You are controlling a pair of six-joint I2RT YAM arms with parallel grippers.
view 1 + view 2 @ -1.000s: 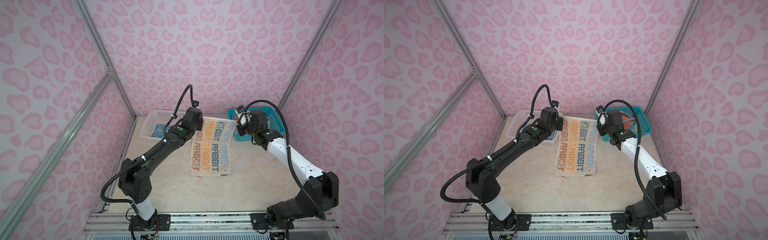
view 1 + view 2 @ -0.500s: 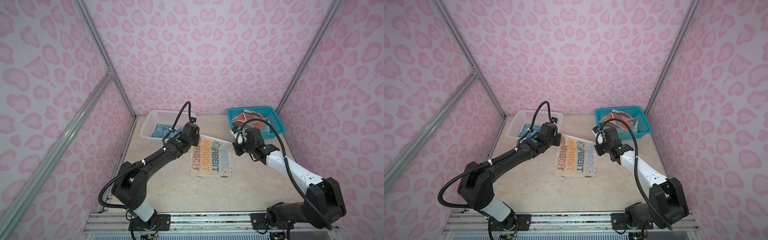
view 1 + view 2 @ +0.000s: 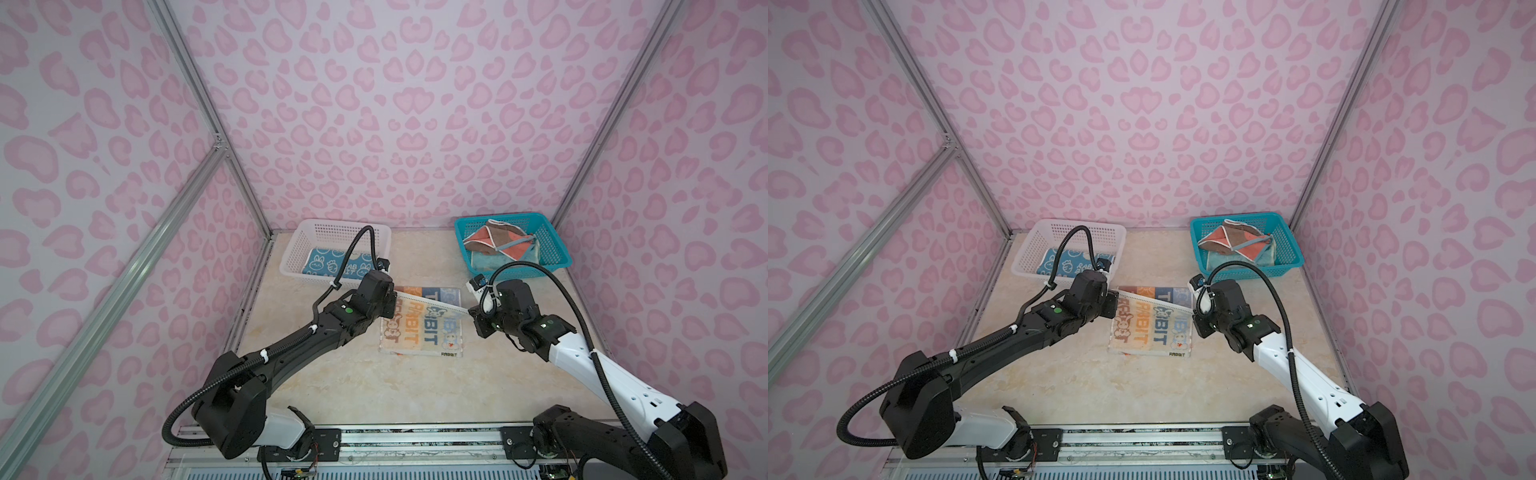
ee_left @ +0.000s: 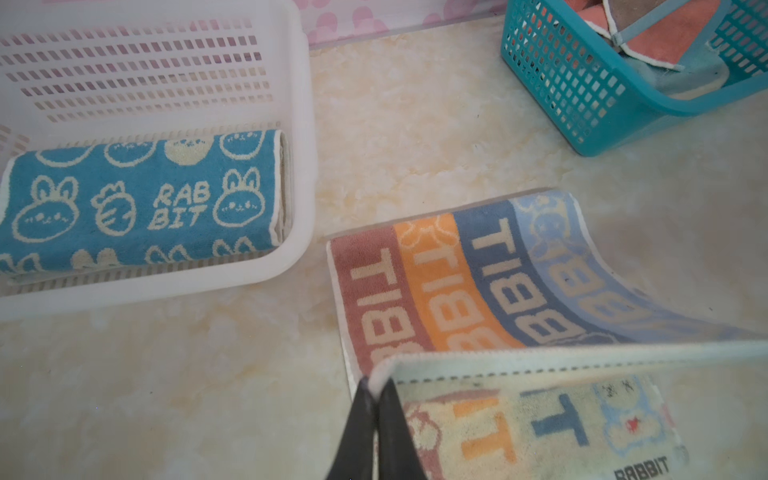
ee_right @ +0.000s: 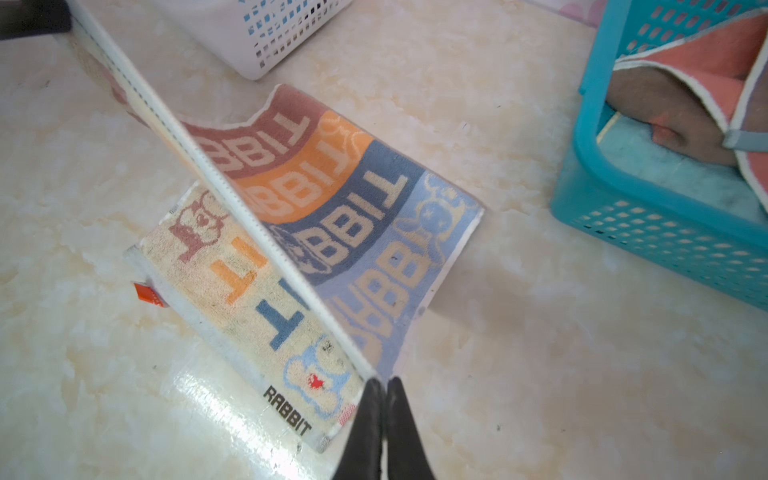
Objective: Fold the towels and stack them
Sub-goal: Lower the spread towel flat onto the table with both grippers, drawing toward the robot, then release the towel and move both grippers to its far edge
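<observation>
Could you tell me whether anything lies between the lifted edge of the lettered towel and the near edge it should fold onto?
Nothing visible does. The left hand and right hand each pinch a corner of the raised edge, and the rest of the lettered towel lies flat and bare.

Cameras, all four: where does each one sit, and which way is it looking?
Both top views: high above the base rail, looking down and forward at the table; both arms show almost whole.
Left wrist: just behind the left pincer, facing the white basket; only its shut fingertips show.
Right wrist: just behind the right pincer, facing the teal basket; only its shut fingertips show.
Shared: all views show the lettered towel's lifted edge, pinched at one corner or both.
</observation>
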